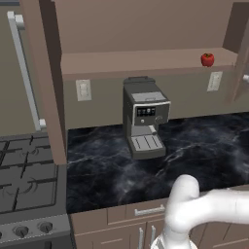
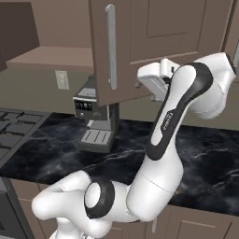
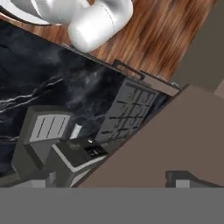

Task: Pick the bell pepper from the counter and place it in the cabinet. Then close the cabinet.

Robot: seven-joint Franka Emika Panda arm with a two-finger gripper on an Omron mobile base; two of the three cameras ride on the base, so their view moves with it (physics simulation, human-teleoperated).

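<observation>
glossy round bell pepper [image 1: 207, 59] on wooden cabinet [image 1: 146, 62] shelf

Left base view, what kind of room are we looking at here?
A kitchen, rendered: a stove top with burners, a coffee machine on a black marbled counter, and a brown wall cabinet holding a bell pepper.

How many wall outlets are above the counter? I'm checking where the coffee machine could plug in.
2: one outlet left of the coffee machine, another outlet to its right, below the pepper. More may be hidden.
</observation>
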